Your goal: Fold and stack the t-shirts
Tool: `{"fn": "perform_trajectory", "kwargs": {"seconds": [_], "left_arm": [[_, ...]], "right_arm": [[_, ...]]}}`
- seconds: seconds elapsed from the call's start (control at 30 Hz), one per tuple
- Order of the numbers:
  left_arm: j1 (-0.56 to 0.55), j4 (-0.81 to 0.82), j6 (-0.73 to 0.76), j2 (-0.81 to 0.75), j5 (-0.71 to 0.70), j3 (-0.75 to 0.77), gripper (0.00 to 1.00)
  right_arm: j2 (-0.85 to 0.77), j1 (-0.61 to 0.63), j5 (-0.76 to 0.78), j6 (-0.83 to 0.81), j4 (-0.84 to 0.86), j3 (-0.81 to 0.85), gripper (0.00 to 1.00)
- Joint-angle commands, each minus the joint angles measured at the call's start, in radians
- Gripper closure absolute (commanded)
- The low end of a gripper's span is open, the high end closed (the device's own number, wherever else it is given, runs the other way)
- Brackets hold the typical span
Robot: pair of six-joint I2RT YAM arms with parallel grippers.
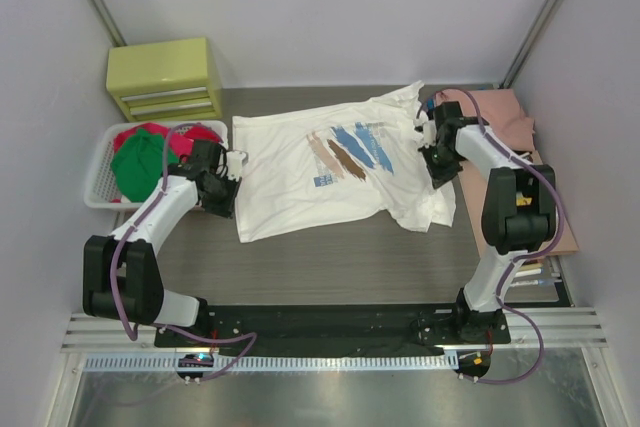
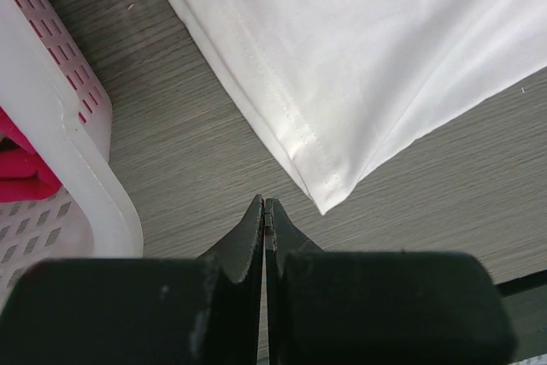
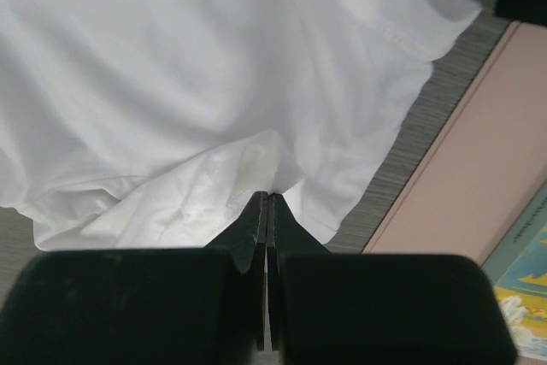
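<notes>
The white t-shirt [image 1: 300,187] has blue, brown and pink brush stripes. The basket [image 1: 98,175] is white with little slots. In it are a green t-shirt [image 1: 138,169] and a red t-shirt [image 1: 150,133]. Another t-shirt [image 1: 500,115] is soft pink. The surface [image 1: 330,257] is dark grey with wood lines.

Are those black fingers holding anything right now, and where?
The right fingers pinch a fold near the white t-shirt's edge. The left fingers are shut on nothing, just short of its corner.

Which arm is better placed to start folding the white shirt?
Right. The right gripper appears shut on the white t-shirt at its sleeve; the left gripper is shut short of the hem corner, holding nothing.
</notes>
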Motion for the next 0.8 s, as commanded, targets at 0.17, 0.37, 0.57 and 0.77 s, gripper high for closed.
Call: {"fn": "perform_trajectory", "kwargs": {"seconds": [0.17,0.37,0.57,0.77], "left_arm": [[0.001,0.012,0.011,-0.013,-0.006,0.004,1.00],[-0.002,0.008,0.008,0.005,0.011,0.014,1.00],[-0.006,-0.001,0.008,0.011,0.017,0.020,1.00],[-0.007,-0.009,0.012,0.003,0.013,0.020,1.00]], "right_arm": [[0.020,-0.033,0.102,0.020,0.040,0.180,0.99],[0.047,-0.054,0.134,0.021,0.064,0.185,0.99],[0.100,-0.056,0.137,0.009,0.061,0.173,0.58],[0.017,-0.091,0.105,0.018,0.100,0.073,0.37]]}}
